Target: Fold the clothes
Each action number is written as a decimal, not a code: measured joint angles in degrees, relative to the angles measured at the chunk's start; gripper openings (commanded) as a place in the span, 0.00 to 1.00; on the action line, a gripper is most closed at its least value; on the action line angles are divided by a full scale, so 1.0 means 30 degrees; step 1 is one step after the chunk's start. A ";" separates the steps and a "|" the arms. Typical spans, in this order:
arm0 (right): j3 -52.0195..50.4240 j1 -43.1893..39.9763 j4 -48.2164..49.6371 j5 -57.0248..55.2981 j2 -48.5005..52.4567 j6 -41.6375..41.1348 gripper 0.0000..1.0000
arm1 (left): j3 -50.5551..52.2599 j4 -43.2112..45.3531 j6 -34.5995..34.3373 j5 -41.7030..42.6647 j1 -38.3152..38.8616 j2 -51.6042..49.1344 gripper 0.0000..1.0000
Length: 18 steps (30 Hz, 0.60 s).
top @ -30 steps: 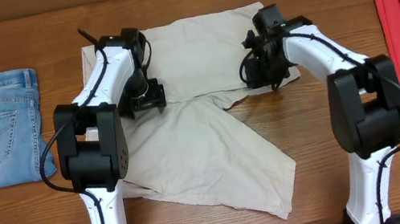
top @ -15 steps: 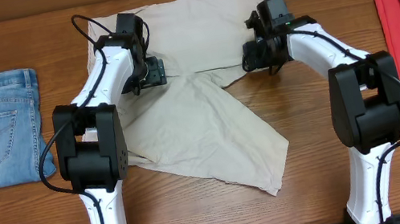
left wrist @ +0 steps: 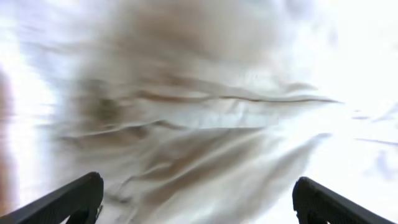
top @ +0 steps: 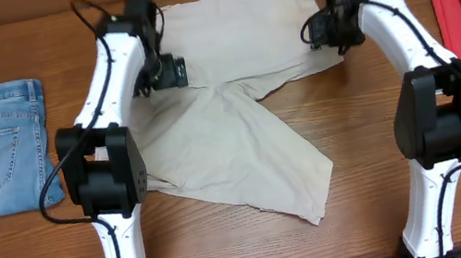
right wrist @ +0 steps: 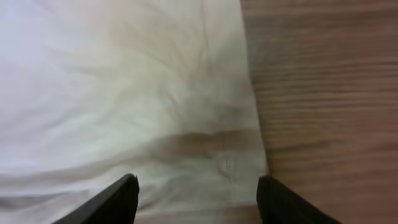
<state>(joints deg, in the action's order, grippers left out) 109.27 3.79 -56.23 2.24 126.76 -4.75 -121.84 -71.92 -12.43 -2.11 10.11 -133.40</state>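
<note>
My left pincer [top: 163, 71] hangs wide open and my right pincer partly open, both empty above the far half of the shorts [top: 241, 136], which lie spread on the table [top: 375, 152] with one leg slanting toward me. I worry the right one, at the cloth's edge, may miss it and skew the fold. A second ago both sat nearer the crotch, and the shorts lay closer to me.
</note>
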 measured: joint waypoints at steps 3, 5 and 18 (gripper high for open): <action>0.1078 -0.0029 -0.1588 -0.0131 -0.1275 -0.0831 0.66 | -0.2011 -0.2040 -0.0022 -0.0408 -0.0138 0.0612 1.00; 0.1319 -0.0175 -0.2637 -0.0117 -0.2557 -0.1515 0.66 | -0.2484 -0.3330 -0.0051 -0.0554 -0.0270 0.1443 1.00; 0.1931 -0.2127 -1.1912 -0.0248 -0.7883 -0.3213 0.70 | -0.1829 -0.8225 -0.0889 -0.0962 -0.0794 0.3279 1.00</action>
<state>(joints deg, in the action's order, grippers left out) 115.07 -2.59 -91.96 1.50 103.11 -14.39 -127.33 -96.60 -15.09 -4.99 7.73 -123.57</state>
